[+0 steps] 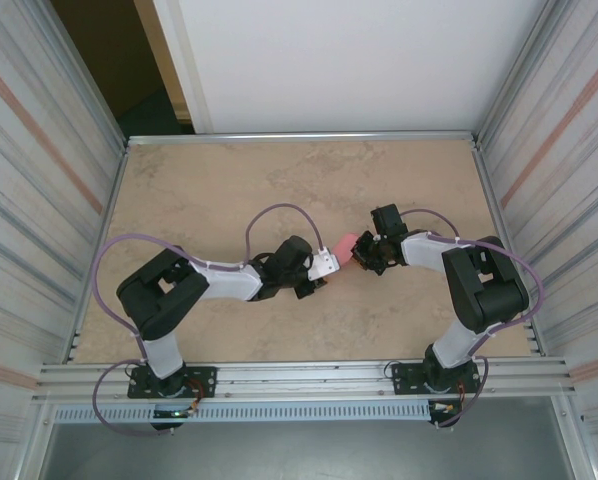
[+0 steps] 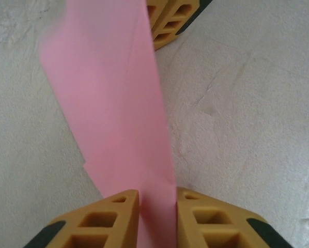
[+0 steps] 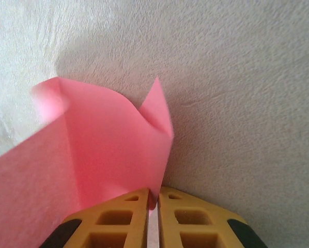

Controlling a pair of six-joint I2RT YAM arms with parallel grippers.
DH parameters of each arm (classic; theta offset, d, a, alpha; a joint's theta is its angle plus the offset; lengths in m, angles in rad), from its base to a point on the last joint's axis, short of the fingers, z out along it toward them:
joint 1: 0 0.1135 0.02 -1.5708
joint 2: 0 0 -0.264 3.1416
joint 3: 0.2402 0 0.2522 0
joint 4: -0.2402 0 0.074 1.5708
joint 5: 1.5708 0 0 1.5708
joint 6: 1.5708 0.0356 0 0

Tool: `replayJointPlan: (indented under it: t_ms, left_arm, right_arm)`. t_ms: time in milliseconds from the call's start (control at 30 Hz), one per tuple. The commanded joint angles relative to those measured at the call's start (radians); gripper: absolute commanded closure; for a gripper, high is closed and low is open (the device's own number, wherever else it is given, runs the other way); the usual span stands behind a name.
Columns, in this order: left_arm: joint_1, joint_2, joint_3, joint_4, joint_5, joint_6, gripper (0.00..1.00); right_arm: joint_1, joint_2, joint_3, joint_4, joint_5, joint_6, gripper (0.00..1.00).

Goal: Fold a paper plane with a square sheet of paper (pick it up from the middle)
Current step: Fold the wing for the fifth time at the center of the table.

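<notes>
The square sheet of paper (image 1: 345,245) is pink, creased and partly folded, and hangs above the middle of the table between my two grippers. My right gripper (image 1: 362,252) is shut on one edge of it; in the right wrist view the paper (image 3: 108,144) curls up to the left from the pinched jaws (image 3: 154,194). My left gripper (image 1: 331,264) faces it from the left. In the left wrist view a long band of paper (image 2: 113,103) runs through the narrow gap between the left gripper's (image 2: 157,194) fingers, which stand slightly apart. The right gripper's yellow fingers (image 2: 170,20) show at the far end.
The beige marbled tabletop (image 1: 279,180) lies under both arms. Corrugated side walls (image 1: 39,200) (image 1: 564,180) close it in left and right, and a metal rail (image 1: 299,378) runs along the near edge by the arm bases.
</notes>
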Motion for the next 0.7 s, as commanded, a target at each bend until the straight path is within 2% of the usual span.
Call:
replayJointPlan:
  t_ms: [0,167,433,667]
  left_arm:
    - [-0.002,0.013,0.038,0.006,0.025,0.016,0.79]
    - [0.002,0.026,0.053,-0.025,0.051,0.005,0.86]
    - [0.024,0.048,0.077,-0.065,0.101,-0.035,0.91]
    - [0.044,0.047,0.061,-0.048,0.121,-0.079,0.92]
  right_arm:
    - [-0.005,0.036,0.021,-0.006,0.003,-0.006,0.86]
    - [-0.007,0.027,0.017,-0.012,-0.002,-0.017,0.79]
    - [-0.023,-0.110,-0.052,-0.014,0.004,-0.076,0.56]
    - [-0.047,-0.277,-0.158,-0.060,0.064,-0.127,0.51]
